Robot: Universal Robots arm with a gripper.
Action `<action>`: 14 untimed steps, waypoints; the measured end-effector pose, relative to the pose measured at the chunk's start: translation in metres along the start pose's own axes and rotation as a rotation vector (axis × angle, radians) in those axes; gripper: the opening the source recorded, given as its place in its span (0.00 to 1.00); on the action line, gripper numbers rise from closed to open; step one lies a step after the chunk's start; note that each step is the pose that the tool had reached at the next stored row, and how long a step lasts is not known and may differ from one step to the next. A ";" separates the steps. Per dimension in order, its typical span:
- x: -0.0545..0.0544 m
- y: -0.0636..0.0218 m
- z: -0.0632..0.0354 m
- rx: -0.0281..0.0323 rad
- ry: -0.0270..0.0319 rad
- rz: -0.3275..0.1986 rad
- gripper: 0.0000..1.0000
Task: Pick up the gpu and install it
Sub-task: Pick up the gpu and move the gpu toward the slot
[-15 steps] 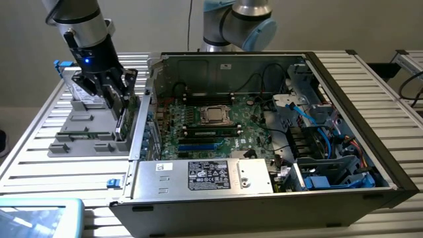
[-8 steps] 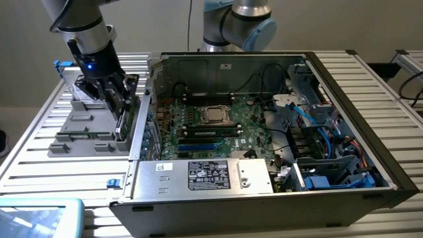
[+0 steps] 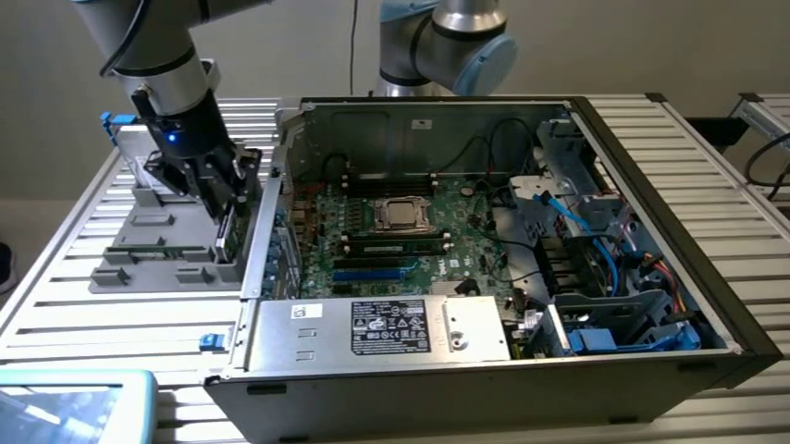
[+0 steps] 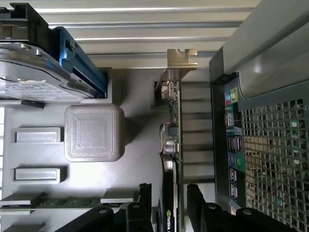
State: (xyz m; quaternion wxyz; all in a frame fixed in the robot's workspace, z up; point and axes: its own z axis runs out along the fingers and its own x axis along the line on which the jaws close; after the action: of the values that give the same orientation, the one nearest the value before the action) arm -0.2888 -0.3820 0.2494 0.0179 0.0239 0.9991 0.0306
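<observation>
The gpu (image 4: 172, 140) stands on edge in a slot of the grey parts holder (image 4: 130, 111), its green board and black shroud seen edge-on and its metal bracket (image 4: 181, 57) at the far end. My gripper (image 4: 170, 209) is open, with one finger (image 4: 145, 205) on each side of the card and small gaps showing. In the exterior view the gripper (image 3: 226, 215) hangs over the gpu (image 3: 225, 236) at the holder's edge, just beside the open computer case (image 3: 277, 185). The motherboard (image 3: 383, 231) lies exposed inside the case.
On the holder (image 3: 148, 250) rest a silver hard drive with blue tabs (image 4: 34, 67), a green memory stick (image 4: 48, 202) and a grey block (image 4: 94, 133). The case's rear panel (image 4: 234, 145) stands close beside the card. A power supply (image 3: 383, 328) and blue cables (image 3: 580, 231) sit inside the case.
</observation>
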 end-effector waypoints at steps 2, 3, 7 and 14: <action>0.000 -0.0007 0.0035 -0.0022 -0.0010 0.000 0.44; 0.000 -0.0009 0.0052 -0.0031 -0.0011 0.000 0.44; 0.000 -0.0011 0.0077 -0.0044 -0.0009 0.000 0.44; 0.000 -0.0054 0.0099 -0.0272 -0.0025 0.001 0.44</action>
State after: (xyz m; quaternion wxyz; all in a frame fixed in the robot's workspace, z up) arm -0.2887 -0.3868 0.2391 0.0195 0.0242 0.9985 0.0441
